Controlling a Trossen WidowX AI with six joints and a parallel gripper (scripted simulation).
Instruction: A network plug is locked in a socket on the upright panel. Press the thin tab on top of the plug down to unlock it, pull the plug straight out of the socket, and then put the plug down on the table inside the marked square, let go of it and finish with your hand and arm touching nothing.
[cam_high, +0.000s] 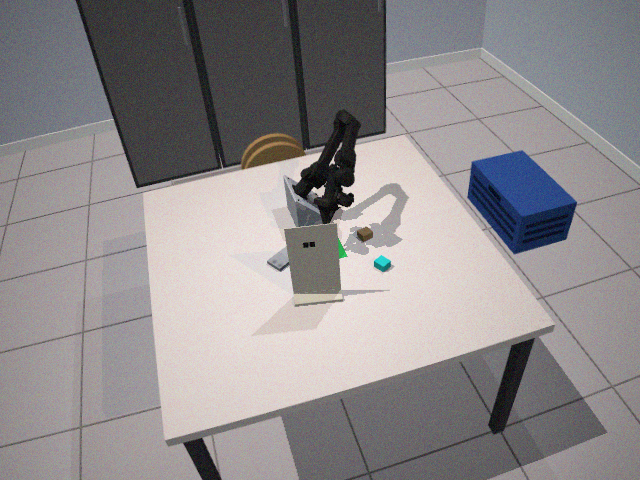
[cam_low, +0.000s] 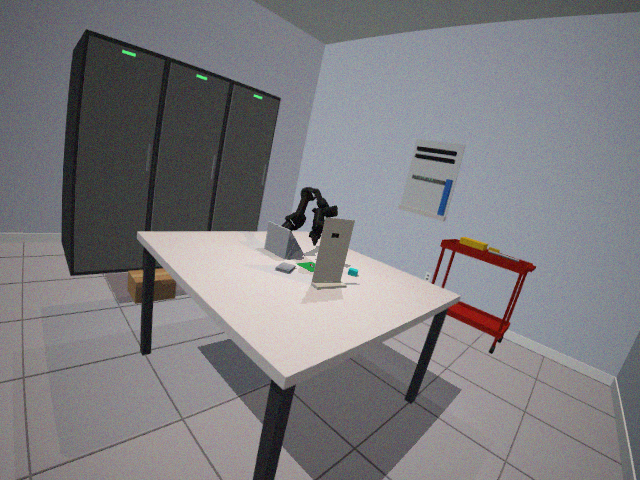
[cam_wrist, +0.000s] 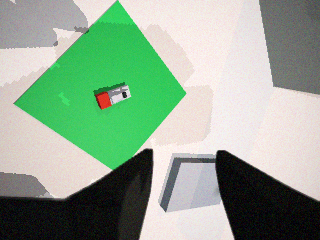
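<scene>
Unlabelled plug (cam_wrist: 113, 96) on green square (cam_wrist: 75, 107) — end effector (cam_wrist: 182, 172) empty

Marked square (cam_wrist: 100, 95): solid green. Plug (cam_wrist: 113, 96): light grey body, red end, small dark spot. Claw (cam_wrist: 182, 200): black. Upright panel (cam_high: 312, 258): grey, two black sockets. Tabletop (cam_high: 217, 330): off-white. Small blocks: one brown (cam_high: 364, 233), one cyan (cam_high: 382, 263). Crate (cam_high: 521, 198): blue, slotted.
</scene>
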